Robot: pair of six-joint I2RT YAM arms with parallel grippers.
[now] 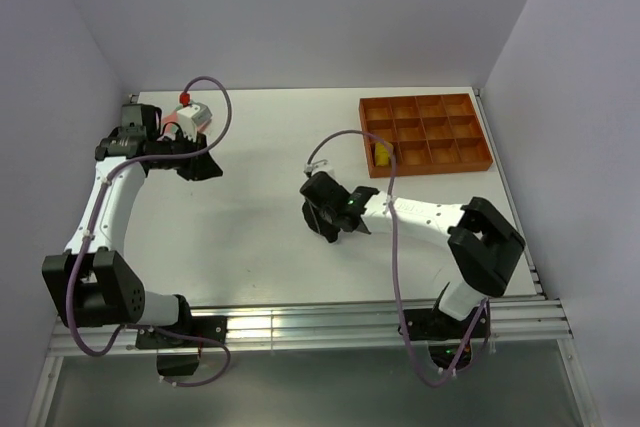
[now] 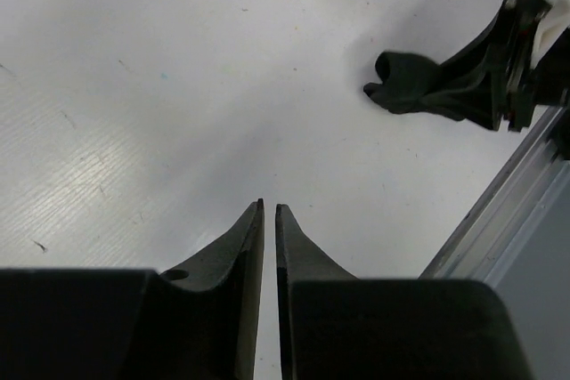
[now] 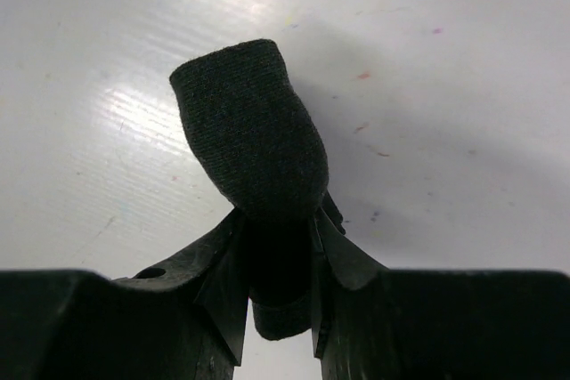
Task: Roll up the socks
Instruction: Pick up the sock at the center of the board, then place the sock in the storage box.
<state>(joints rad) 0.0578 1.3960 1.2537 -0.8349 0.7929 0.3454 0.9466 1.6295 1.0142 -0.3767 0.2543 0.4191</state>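
My right gripper is shut on the black sock, a rolled bundle that sticks out past the fingertips just above the white table. In the top view this gripper is near the table's middle. The left wrist view shows the sock's dark end at upper right. My left gripper is shut and empty over bare table; in the top view it is at the far left. The mustard-yellow sock sits in a near-left compartment of the orange tray. The pink sock is at the back left of the table.
The orange tray with square compartments stands at the back right. Grey walls close in the table on the left, back and right. A metal rail runs along the near edge, also in the left wrist view.
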